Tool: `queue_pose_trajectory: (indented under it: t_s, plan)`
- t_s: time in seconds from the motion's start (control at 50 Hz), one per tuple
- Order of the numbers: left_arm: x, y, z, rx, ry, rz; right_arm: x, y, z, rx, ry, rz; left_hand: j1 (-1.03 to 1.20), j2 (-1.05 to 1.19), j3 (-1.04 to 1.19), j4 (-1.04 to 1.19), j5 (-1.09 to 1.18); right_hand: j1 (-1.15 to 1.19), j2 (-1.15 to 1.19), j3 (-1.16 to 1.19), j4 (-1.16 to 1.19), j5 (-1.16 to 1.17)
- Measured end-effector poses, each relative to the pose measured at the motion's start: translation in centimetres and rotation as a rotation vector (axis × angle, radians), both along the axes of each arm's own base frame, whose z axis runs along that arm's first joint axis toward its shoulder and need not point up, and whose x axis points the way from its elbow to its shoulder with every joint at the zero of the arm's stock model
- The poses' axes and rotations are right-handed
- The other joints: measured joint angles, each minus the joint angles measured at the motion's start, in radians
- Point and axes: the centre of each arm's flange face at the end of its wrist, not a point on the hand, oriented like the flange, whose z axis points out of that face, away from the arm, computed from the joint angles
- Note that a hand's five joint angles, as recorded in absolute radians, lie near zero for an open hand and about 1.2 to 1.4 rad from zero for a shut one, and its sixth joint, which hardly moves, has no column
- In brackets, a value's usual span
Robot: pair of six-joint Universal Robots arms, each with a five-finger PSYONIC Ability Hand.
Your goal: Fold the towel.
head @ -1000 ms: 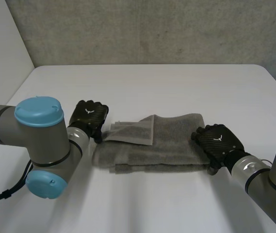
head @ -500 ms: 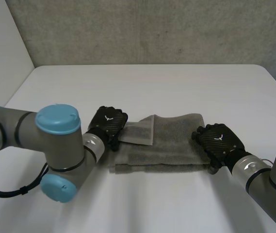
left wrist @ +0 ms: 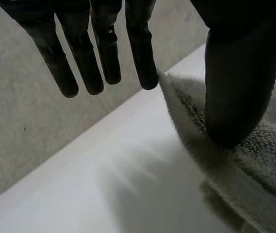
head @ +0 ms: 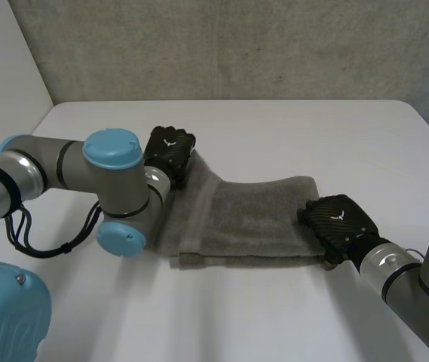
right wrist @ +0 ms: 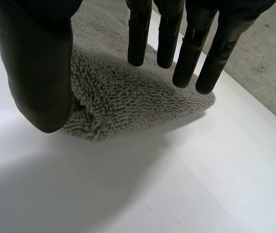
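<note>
At centre-left my left hand [head: 170,151] pinches the towel's [head: 259,219] raised end mid-fold, right hand [head: 341,222] sits straight-fingered at its right end; next, I'd lay it down at the left end.

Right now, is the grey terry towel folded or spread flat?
Folded, not flat: the grey terry towel shows stacked layers along its near edge, and the left hand pinches its raised end.

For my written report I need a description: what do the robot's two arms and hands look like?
The left arm and right arm are round grey tubes with light-blue caps at the joints. The left hand and right hand are black, each with a small white emblem on its back. Their fingers are slim, with rounded tips; the thumb is broader.
</note>
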Motion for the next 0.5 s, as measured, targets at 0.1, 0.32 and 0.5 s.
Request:
queue_pose_trajectory:
  t_s: [0.1,0.32,0.5]
  plan:
    - [0.6,0.1,-1.0,0.055,-0.035,0.023,-0.1,0.0,0.0,0.0,0.002,-0.004,0.006,0.005,0.004,0.004,0.007,0.062,0.051,0.055,0.05,0.05]
    - [2.2,2.4,-0.3,0.122,-0.072,0.024,-0.1,-0.2,-0.1,-0.003,0.008,-0.014,0.009,0.006,0.005,0.005,0.01,0.265,0.262,0.261,0.255,0.245]
    - [3.7,4.0,1.7,0.125,-0.07,0.032,-0.2,-0.5,0.3,-0.014,0.014,-0.02,0.009,0.006,0.005,0.005,0.01,0.786,0.816,0.836,0.832,0.825]
